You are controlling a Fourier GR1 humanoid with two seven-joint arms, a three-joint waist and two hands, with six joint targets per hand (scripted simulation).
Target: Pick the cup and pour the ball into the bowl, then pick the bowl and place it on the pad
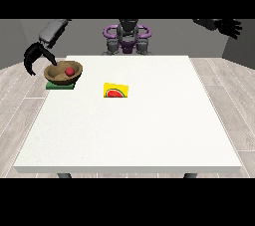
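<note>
A brown bowl [63, 73] stands on a green pad [60, 86] at the table's far left, with a red ball [69, 71] inside it. The hand at the view's left [36, 55] hangs just left of the bowl with its fingers spread apart; one finger reaches down to the bowl's far-left rim and nothing is held. A yellow cup [117, 91] with a red and green picture on it lies on the table, right of the bowl. The hand at the view's right [227, 26] is raised high beyond the table's far right corner, fingers spread, holding nothing.
The white table [129, 135] stretches wide towards the camera, its left edge close beside the pad. The robot's torso [127, 38] stands behind the far edge.
</note>
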